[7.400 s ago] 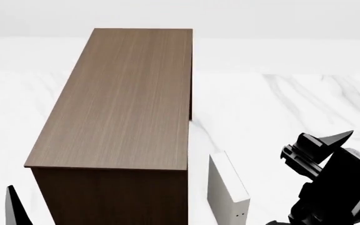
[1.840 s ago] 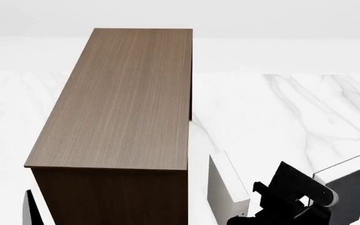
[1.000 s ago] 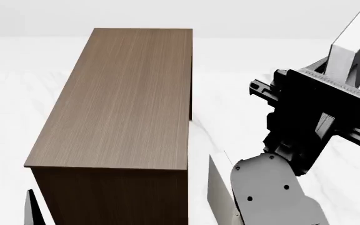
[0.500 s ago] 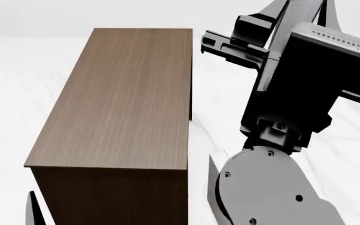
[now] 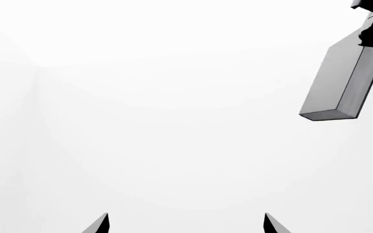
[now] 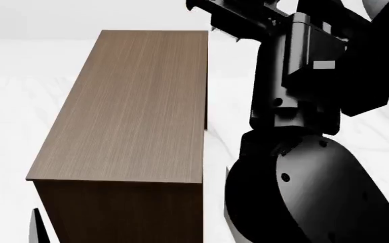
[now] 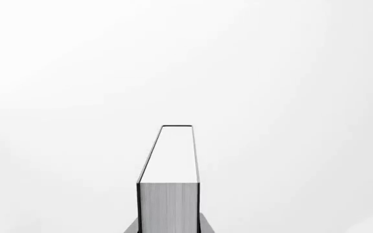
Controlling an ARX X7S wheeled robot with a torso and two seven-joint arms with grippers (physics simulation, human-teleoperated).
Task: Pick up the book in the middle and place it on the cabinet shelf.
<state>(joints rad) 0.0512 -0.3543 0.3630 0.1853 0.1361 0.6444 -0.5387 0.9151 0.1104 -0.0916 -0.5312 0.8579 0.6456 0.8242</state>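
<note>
The right gripper [image 7: 167,228] is clamped on the book [image 7: 168,194]: in the right wrist view its jaws sit at the frame edge on either side of the dark covers, and the book stands out straight from between them, white page edges facing the camera, long and narrow against a blank white background. The left wrist view catches the same book [image 5: 343,80] from afar, a mid-grey slab hanging in open air, tilted, with its upper end gripped by black jaw hardware at the frame corner and nothing touching its lower end.

The left gripper [image 5: 185,224] shows only as two dark fingertips [image 5: 100,224], well apart with empty white between them, so its jaws stand open and hold nothing.

In the head view the right arm [image 6: 303,152] is raised high and fills the right half of the frame, its black wrist hardware at the top edge near the far right corner of the cabinet shelf [image 6: 133,106]. The book itself is not visible in this view. The cabinet's long dark brown wood-grain top is bare. It stands on a white marbled floor [image 6: 18,116]. A dark sliver [image 6: 38,228] shows beside the cabinet's near left corner; what it is cannot be told.
</note>
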